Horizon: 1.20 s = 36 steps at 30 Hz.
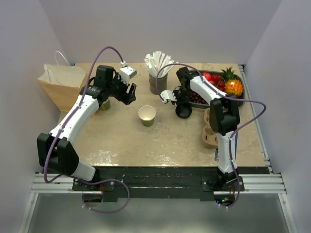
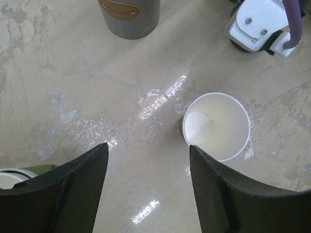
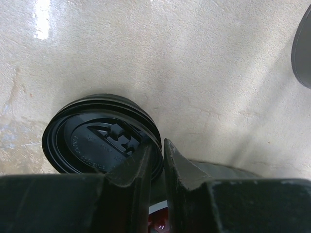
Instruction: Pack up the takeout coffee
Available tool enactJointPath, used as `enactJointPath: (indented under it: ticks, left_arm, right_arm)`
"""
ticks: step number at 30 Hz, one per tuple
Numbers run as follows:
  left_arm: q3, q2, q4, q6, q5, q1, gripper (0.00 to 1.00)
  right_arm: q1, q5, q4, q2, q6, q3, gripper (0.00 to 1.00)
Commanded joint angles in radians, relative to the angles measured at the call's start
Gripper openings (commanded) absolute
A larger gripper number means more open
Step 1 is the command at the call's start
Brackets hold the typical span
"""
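Note:
The green paper cup (image 1: 146, 115) of the takeout coffee stands open-topped at mid-table; in the left wrist view the cup (image 2: 216, 126) shows a white inside. Its round black lid (image 1: 183, 112) lies flat on the table to the right, apart from the cup. My right gripper (image 1: 181, 106) is down on that lid (image 3: 92, 136), the two jaws pinched over its right rim with only a thin gap, right gripper (image 3: 158, 141). My left gripper (image 1: 127, 93) hangs open above the table left of the cup, left gripper (image 2: 148, 146), with nothing between its fingers.
A grey cup of white straws (image 1: 158, 80) stands behind the cup. A second green cup (image 1: 105, 104) sits under the left arm, beside a brown paper bag (image 1: 62, 85). A dark fruit tray (image 1: 241, 103) and a cardboard cup carrier (image 1: 210, 132) are at the right.

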<state>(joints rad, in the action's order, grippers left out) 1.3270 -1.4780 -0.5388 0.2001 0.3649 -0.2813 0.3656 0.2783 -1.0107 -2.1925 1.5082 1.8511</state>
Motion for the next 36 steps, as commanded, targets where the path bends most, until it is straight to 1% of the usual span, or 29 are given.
enactJointPath:
  ticks: [1, 6, 9, 11, 12, 14, 17, 19, 22, 23, 25, 26, 27, 28, 29, 30, 31, 32, 33, 34, 35, 36]
  left_arm:
    - [-0.003, -0.001, 0.049, -0.013, 0.028, 0.010, 0.72]
    - [-0.006, 0.001, 0.048, -0.013, 0.032, 0.011, 0.72]
    - [-0.014, 0.004, 0.046, -0.013, 0.037, 0.011, 0.72]
    - [-0.020, 0.007, 0.046, -0.016, 0.045, 0.011, 0.72]
    - [-0.020, 0.007, 0.046, -0.019, 0.049, 0.011, 0.72]
    - [-0.018, 0.008, 0.049, -0.024, 0.054, 0.010, 0.71]
    - [-0.020, 0.016, 0.060, -0.051, 0.049, 0.010, 0.71]
    - [-0.028, 0.025, 0.077, -0.085, 0.054, 0.010, 0.71]
    - [-0.069, 0.051, 0.123, -0.123, 0.100, 0.010, 0.71]
    - [-0.104, 0.079, 0.147, -0.132, 0.130, 0.008, 0.71]
    - [-0.152, 0.116, 0.253, -0.157, 0.167, 0.007, 0.71]
    - [-0.199, 0.157, 0.299, -0.169, 0.210, 0.007, 0.71]
    - [-0.224, 0.175, 0.392, -0.188, 0.239, 0.004, 0.71]
    - [-0.245, 0.189, 0.433, -0.194, 0.264, 0.002, 0.71]
    - [-0.271, 0.203, 0.468, -0.221, 0.302, -0.004, 0.72]
    - [-0.281, 0.202, 0.523, -0.229, 0.316, -0.009, 0.72]
    - [-0.284, 0.200, 0.557, -0.234, 0.328, -0.016, 0.72]
    - [-0.294, 0.196, 0.582, -0.229, 0.338, -0.036, 0.76]
    - [-0.299, 0.197, 0.623, -0.222, 0.330, -0.048, 0.76]
    - [-0.302, 0.197, 0.638, -0.219, 0.318, -0.077, 0.77]
    - [-0.298, 0.191, 0.649, -0.217, 0.295, -0.091, 0.77]
    - [-0.295, 0.185, 0.664, -0.217, 0.289, -0.101, 0.77]
  right_arm:
    - [0.004, -0.002, -0.009, 0.025, -0.005, 0.023, 0.14]
    - [0.004, -0.001, -0.012, 0.045, -0.019, 0.019, 0.07]
    - [0.006, -0.005, -0.028, 0.088, -0.034, 0.005, 0.04]
    - [0.006, -0.005, -0.034, 0.138, -0.046, -0.016, 0.02]
    - [0.004, -0.008, -0.022, 0.161, -0.063, -0.053, 0.00]
    - [0.004, -0.002, 0.016, 0.224, -0.085, -0.095, 0.00]
    - [0.003, 0.015, 0.066, 0.282, -0.150, -0.151, 0.00]
    - [0.004, 0.028, 0.093, 0.304, -0.222, -0.180, 0.00]
    - [0.004, 0.062, 0.168, 0.349, -0.334, -0.216, 0.00]
    - [0.004, 0.074, 0.214, 0.359, -0.367, -0.223, 0.00]
    - [0.006, 0.088, 0.263, 0.388, -0.483, -0.225, 0.00]
    - [0.007, 0.096, 0.335, 0.402, -0.538, -0.222, 0.00]
    - [0.012, 0.099, 0.383, 0.431, -0.677, -0.225, 0.00]
    - [0.016, 0.095, 0.433, 0.450, -0.745, -0.231, 0.00]
    - [0.022, 0.087, 0.533, 0.465, -0.808, -0.236, 0.00]
    - [0.048, 0.050, 0.584, 0.483, -0.916, -0.257, 0.00]
    - [0.062, 0.032, 0.634, 0.523, -0.963, -0.272, 0.00]
    - [0.078, 0.019, 0.718, 0.540, -0.992, -0.288, 0.00]
    - [0.108, 0.009, 0.751, 0.560, -1.026, -0.318, 0.00]
    - [0.125, -0.016, 0.783, 0.592, -1.036, -0.334, 0.00]
    - [0.140, -0.027, 0.843, 0.609, -1.045, -0.370, 0.00]
    - [0.166, -0.036, 0.868, 0.623, -1.052, -0.391, 0.00]
